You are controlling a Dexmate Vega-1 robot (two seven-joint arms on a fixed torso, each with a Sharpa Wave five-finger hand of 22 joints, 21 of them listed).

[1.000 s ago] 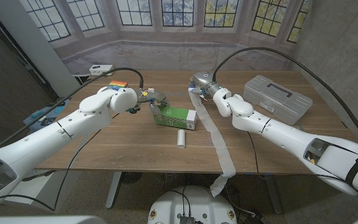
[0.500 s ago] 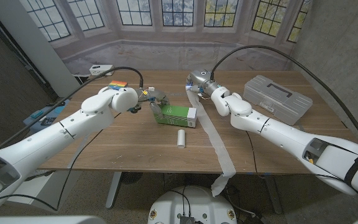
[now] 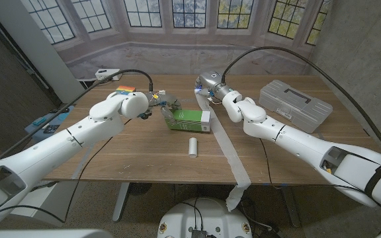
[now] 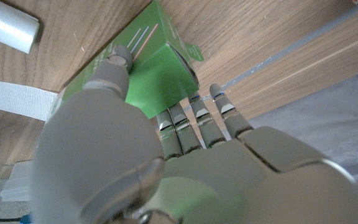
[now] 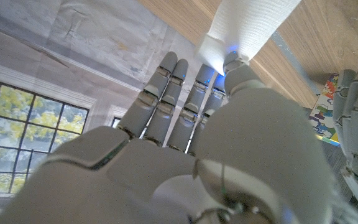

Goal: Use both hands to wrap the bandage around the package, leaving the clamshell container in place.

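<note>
Your green package [image 3: 189,120] lies near the table's middle, slightly toward the far side. Your left hand [image 3: 159,104] grips its left end, thumb pressed on the top face and fingers [image 4: 191,124] closed against the far long side. Your right hand [image 3: 206,84] pinches the white bandage [image 3: 225,142] just beyond the package's right end; the strip trails toward you and over the near table [image 3: 144,158] edge. A small white roll [image 3: 192,147] lies nearer you. The grey clamshell container [image 3: 295,104] sits far right.
</note>
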